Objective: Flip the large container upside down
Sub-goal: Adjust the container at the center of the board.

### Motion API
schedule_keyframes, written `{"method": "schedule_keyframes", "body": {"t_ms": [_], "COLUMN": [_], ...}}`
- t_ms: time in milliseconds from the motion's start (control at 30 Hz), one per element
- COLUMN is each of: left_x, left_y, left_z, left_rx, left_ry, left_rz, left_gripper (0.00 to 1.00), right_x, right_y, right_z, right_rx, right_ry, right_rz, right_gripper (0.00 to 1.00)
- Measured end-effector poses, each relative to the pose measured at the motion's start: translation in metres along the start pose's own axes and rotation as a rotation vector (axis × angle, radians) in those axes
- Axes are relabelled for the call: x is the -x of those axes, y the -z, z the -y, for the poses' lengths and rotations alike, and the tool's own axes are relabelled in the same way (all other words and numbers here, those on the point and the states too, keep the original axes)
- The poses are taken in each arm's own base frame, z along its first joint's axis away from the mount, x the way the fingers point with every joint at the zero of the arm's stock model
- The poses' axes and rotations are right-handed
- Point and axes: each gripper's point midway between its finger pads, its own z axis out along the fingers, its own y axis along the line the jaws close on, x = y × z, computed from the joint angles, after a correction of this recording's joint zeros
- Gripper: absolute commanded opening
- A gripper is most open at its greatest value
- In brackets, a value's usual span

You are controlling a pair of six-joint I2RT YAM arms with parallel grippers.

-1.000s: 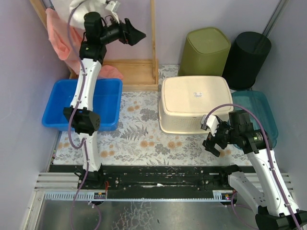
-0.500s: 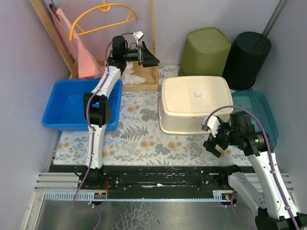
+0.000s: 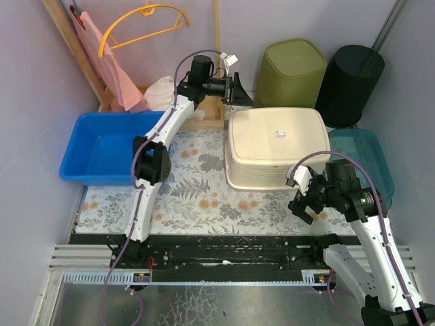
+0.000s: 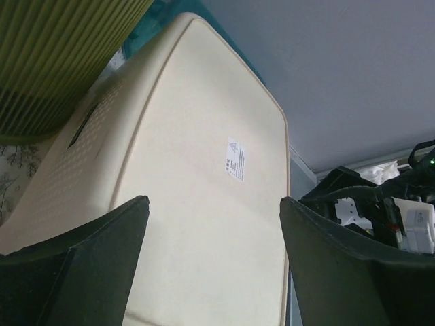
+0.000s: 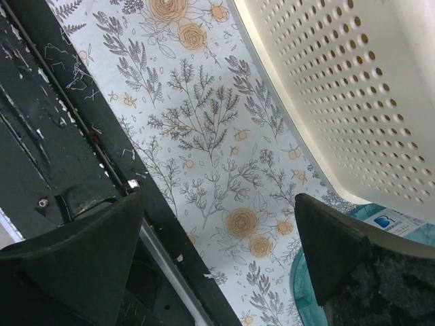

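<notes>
The large container (image 3: 275,142) is a cream perforated basket standing rim down on the floral mat, its flat labelled base facing up. My left gripper (image 3: 240,88) hovers open just beyond its far left corner, pointing right. In the left wrist view the container (image 4: 204,136) fills the space past the spread fingers of the left gripper (image 4: 214,200), with nothing between them. My right gripper (image 3: 304,202) stands open above the mat, just off the near right corner. In the right wrist view the holed wall of the container (image 5: 353,88) lies beyond the empty right gripper (image 5: 217,197).
A blue bin (image 3: 112,146) sits at the left. An olive bin (image 3: 292,68) and a black bin (image 3: 353,78) stand behind the container, a teal tub (image 3: 370,159) to its right. A wooden rack (image 3: 204,102), white cloth (image 3: 160,92), pink cloth (image 3: 112,75) and orange hanger (image 3: 143,17) crowd the back left.
My left arm has swung down and to the right, from the hanger at the back left to the container's far left corner. The white cloth now lies by the rack. The right arm is unmoved.
</notes>
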Motion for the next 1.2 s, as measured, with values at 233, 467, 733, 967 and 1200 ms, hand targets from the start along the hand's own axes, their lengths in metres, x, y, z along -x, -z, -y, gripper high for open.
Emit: {"method": "schedule_keyframes", "body": {"t_ms": [233,467,733,967,1200], "left_x": [0.005,0.006,0.001,0.031,0.044], "left_y": [-0.008,0.001,0.012,0.064,0.119], "left_z": [-0.014,-0.061,-0.075,-0.102,-0.168], "left_rx": [0.097,0.329,0.426,0.585,0.803], "left_ry": [-0.103,-0.176,-0.190,-0.139,0.008], "left_rz": [0.031,0.057,0.036,0.156,0.363], "left_gripper": [0.80,0.76,0.56,0.13,0.29], "right_x": [0.000,-0.001,-0.005,-0.006,-0.006], "right_y": [0.002,0.001,-0.005,-0.008,-0.007], "right_z": [0.000,-0.002,-0.001,0.000,0.000], "right_rx": [-0.013,-0.008,0.025,0.038,0.036], "right_ry": [0.007,0.004,-0.007,-0.007,-0.006], "right_rz": [0.009,0.005,-0.025,-0.038,-0.036], "right_gripper": [0.99,0.99,0.99,0.99,0.99]}}
